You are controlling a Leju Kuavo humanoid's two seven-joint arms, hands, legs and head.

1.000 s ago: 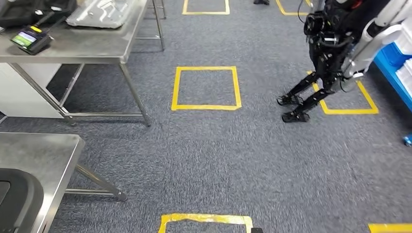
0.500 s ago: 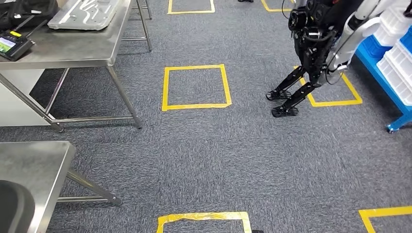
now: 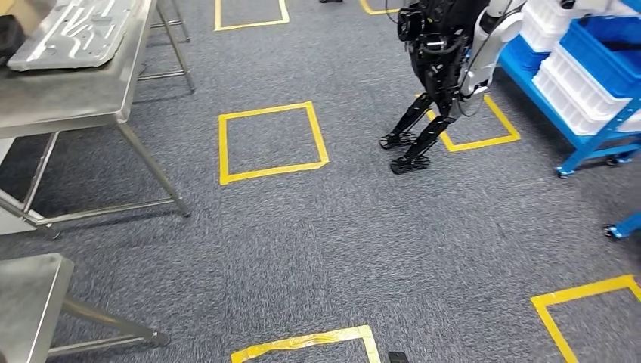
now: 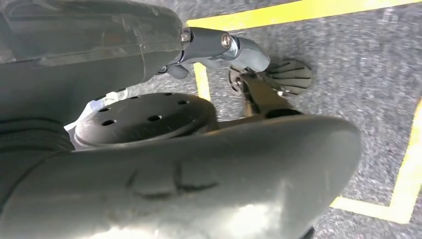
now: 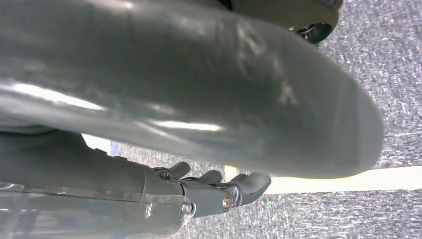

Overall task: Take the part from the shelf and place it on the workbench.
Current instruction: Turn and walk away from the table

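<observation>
A blue shelf (image 3: 597, 134) with white bins (image 3: 568, 89) and blue bins (image 3: 601, 41) stands at the far right in the head view. I cannot make out the part in it. A steel workbench (image 3: 75, 98) stands at the far left and carries a silvery moulded tray (image 3: 72, 30). My left hand (image 4: 199, 124) hangs over the carpet, its fingers (image 4: 234, 47) stretched out and holding nothing. My right hand (image 5: 199, 124) hangs likewise, its fingers (image 5: 234, 191) loose and apart with nothing in them.
Another black robot with white arms (image 3: 438, 68) stands by a yellow taped square (image 3: 480, 125) in front of the shelf. More yellow squares (image 3: 268, 144) mark the grey carpet. A second steel table (image 3: 26, 302) juts in at the near left. A blue caster (image 3: 623, 225) sits at the right edge.
The camera has turned to the right: tables, taped squares and the other robot slid left in the picture, and more of the blue shelf has come in at the right.
</observation>
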